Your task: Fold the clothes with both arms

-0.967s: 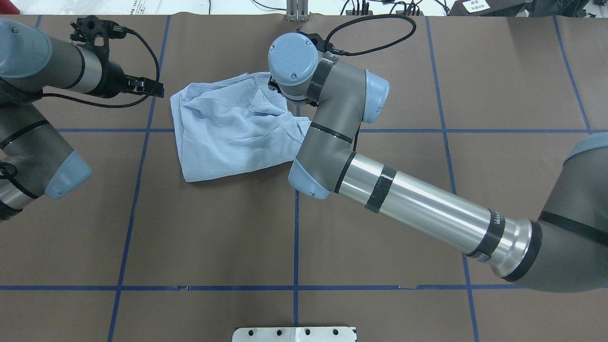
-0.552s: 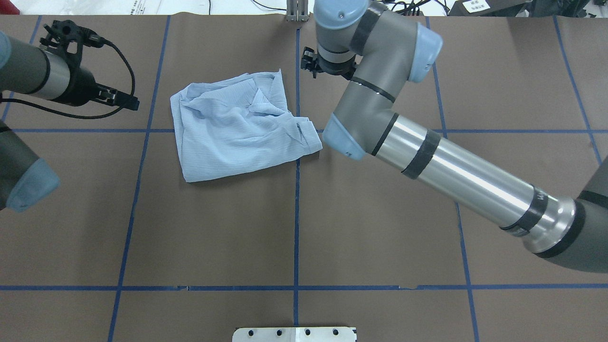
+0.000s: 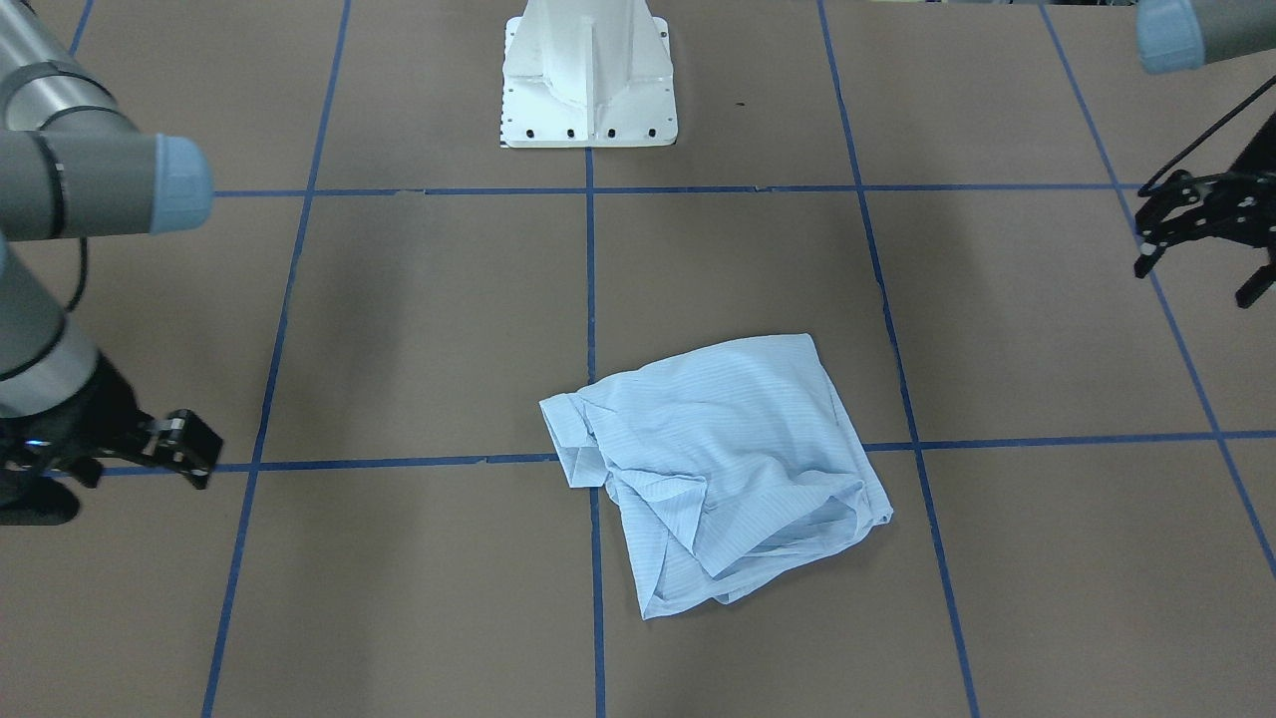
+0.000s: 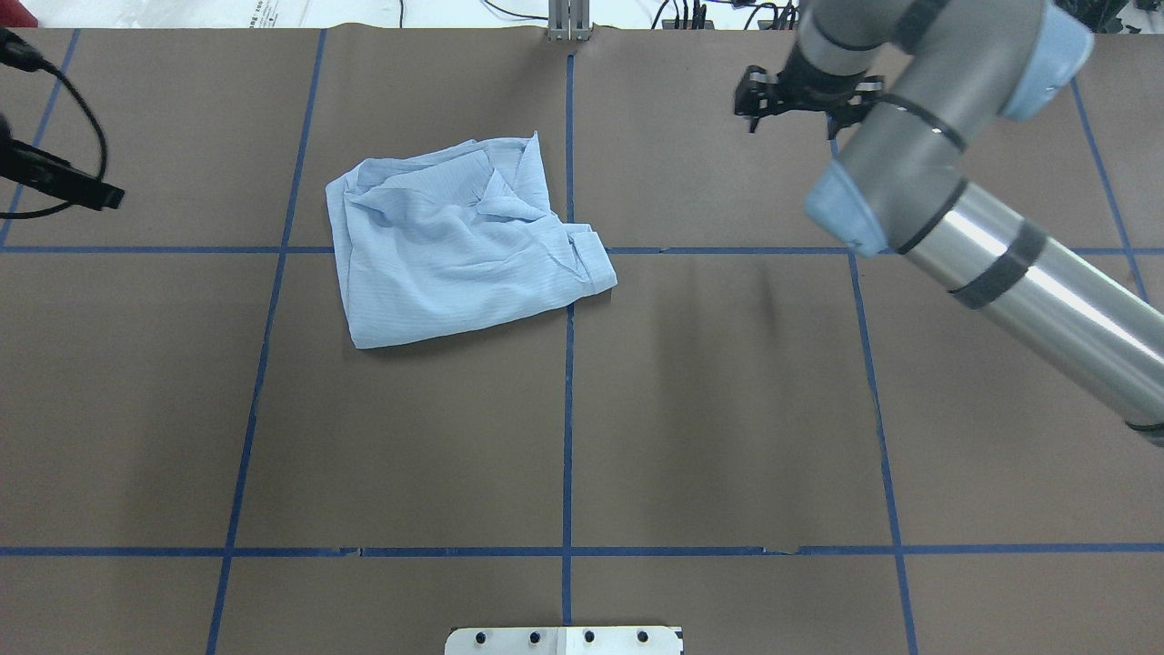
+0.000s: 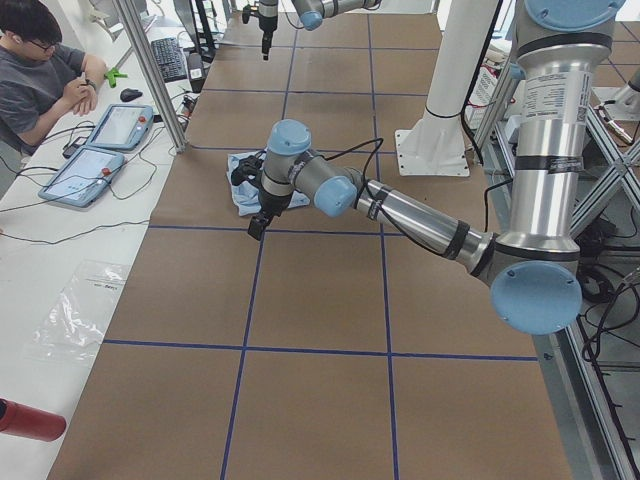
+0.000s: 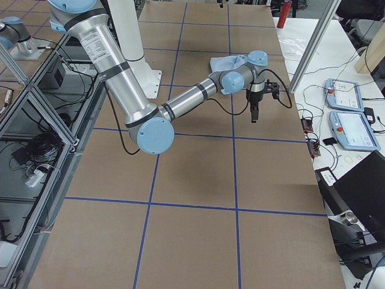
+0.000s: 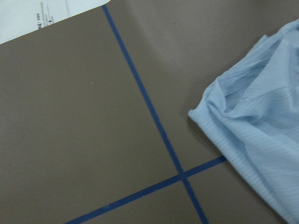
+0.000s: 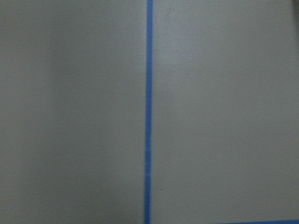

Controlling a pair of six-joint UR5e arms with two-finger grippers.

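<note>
Base: a white pedestal [image 3: 588,70] stands at the table's near edge, on the centre line.
Table: a flat brown table [image 4: 409,437] marked into large squares by blue tape [image 4: 567,409].
Shirt: the pale blue shirt [image 4: 455,241] lies loosely folded and rumpled in the far left half. It straddles a cross line of tape, and one corner just passes the centre line.
Right fingers: the right gripper [image 3: 189,454] hangs over the far right of the table, well apart from the shirt. Its fingers are spread.
Left fingers: the left gripper [image 3: 1171,234] is out at the far left edge, also clear of the shirt. Its fingers are spread too.
Room: beyond the far edge a white side table [image 5: 40,260] carries two tablets [image 5: 105,125], a keyboard [image 5: 166,58] and cables. A person [image 5: 35,75] sits at it.
Bag: a clear plastic bag [image 5: 80,310] lies flat there, and its contents cannot be made out.
</note>
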